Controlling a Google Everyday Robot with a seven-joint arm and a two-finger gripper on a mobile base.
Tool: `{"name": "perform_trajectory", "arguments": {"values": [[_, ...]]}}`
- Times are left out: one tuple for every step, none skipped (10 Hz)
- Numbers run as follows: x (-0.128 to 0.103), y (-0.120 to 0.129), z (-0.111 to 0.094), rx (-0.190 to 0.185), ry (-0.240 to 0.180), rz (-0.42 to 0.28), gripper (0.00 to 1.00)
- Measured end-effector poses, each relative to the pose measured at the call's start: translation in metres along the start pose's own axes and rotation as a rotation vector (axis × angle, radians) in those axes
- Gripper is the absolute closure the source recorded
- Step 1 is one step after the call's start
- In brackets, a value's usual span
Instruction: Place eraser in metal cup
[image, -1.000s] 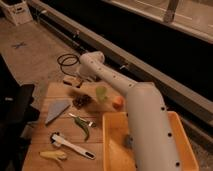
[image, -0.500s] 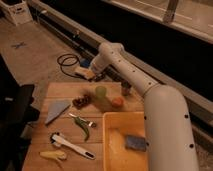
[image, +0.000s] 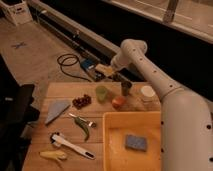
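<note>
Wooden table (image: 70, 92) over a grey floor; black cable (image: 70, 64) coiled beyond its far edge. Gripper (image: 106, 71) hangs past the far edge, fingers clamped on the eraser (image: 105, 69), left of and above the metal cup (image: 126, 88) standing near that edge. Yellow tray (image: 116, 120) at near right, cut off below; white arm hides its right side.

A: Describe the arm housing.
B: Smooth white tubular segments, rounded elbow joint, small dark screw holes along the lower link.
A: End effector?
B: The gripper (image: 103, 70) is pale tan at the tip, its fingers closed together
</note>
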Motion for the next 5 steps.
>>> {"name": "perform_trajectory", "arguments": {"values": [[0.019, -0.012, -0.010, 0.023, 0.016, 0.046, 1.00], [0.036, -0.021, -0.020, 0.043, 0.027, 0.089, 1.00], [0.064, -0.032, -0.035, 0.079, 0.046, 0.162, 1.00], [0.079, -0.036, -0.042, 0.098, 0.057, 0.206, 1.00], [0.088, -0.038, -0.047, 0.109, 0.064, 0.232, 1.00]]}}
